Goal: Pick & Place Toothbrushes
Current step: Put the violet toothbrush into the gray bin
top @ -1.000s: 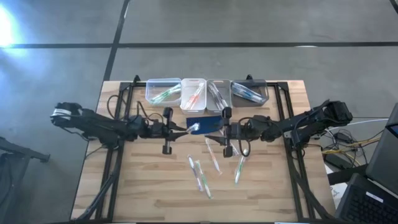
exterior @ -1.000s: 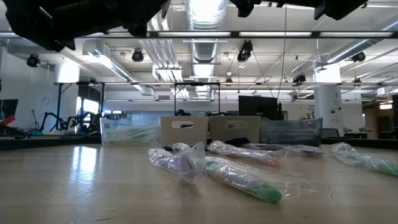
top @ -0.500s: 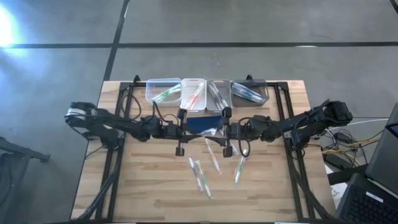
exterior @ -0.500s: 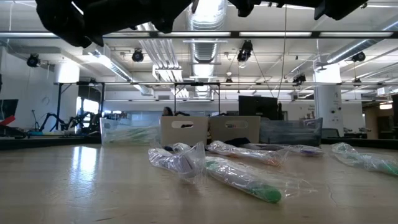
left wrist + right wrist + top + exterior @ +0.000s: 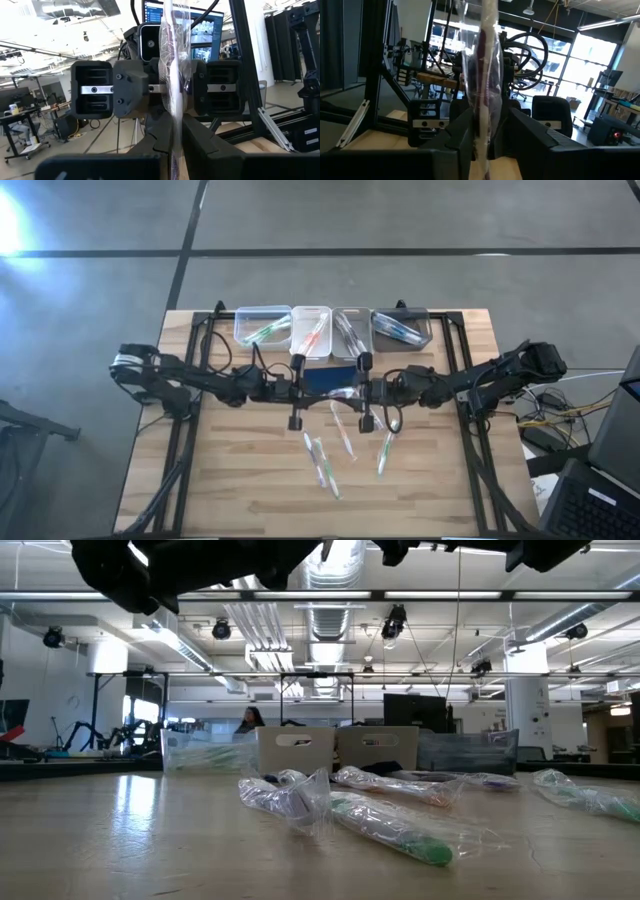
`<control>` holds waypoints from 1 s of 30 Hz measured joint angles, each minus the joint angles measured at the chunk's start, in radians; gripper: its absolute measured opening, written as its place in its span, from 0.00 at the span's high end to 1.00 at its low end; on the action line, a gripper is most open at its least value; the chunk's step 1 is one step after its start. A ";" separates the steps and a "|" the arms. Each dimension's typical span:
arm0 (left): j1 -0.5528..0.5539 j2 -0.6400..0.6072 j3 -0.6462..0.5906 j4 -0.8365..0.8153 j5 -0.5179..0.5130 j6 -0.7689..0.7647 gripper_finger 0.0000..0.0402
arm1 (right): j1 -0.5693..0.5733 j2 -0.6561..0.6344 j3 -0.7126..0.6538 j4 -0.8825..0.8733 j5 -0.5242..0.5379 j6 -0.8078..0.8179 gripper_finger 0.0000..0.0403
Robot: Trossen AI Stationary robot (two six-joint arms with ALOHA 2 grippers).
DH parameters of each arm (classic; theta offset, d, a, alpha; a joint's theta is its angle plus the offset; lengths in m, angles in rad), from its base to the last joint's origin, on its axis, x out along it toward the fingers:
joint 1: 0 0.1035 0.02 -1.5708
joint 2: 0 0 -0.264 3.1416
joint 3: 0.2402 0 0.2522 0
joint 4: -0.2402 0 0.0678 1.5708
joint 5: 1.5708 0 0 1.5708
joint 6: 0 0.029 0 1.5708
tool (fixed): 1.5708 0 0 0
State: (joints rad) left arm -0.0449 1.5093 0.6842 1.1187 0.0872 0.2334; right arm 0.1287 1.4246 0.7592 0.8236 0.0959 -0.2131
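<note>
Wooden table (image 5: 240,490): four bins (image 5: 263,325) at twelve o'clock hold some toothbrushes (image 5: 322,461); several remain loose. Left gripper (image 5: 300,388) and right gripper (image 5: 362,390) both pinch one wrapped toothbrush (image 5: 340,392).

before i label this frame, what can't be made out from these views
- High view: the clear-wrapped toothbrush between the left gripper and right gripper is too small to make out in detail; only the wrist views show it close up.
- Low view: the top edge cuts off both arms, so neither gripper shows.
- High view: the grippers partly hide the dark blue rounded pad.
- High view: toothbrushes in the clear plastic bins are too small to count.
</note>
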 joint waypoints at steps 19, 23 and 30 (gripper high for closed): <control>0.005 -0.007 -0.001 -0.074 -0.001 -0.022 0.64 | 0.000 -0.004 0.000 0.001 0.001 -0.004 0.94; 0.005 -0.049 -0.002 -0.206 -0.011 0.020 0.53 | -0.001 -0.031 0.000 -0.030 0.016 0.009 0.94; 0.004 -0.172 -0.002 -0.591 -0.054 0.051 0.48 | -0.010 -0.142 0.000 -0.275 0.213 0.088 0.94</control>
State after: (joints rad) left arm -0.0410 1.3373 0.6823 0.5280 0.0328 0.2847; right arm 0.1187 1.2822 0.7593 0.5485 0.3087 -0.1249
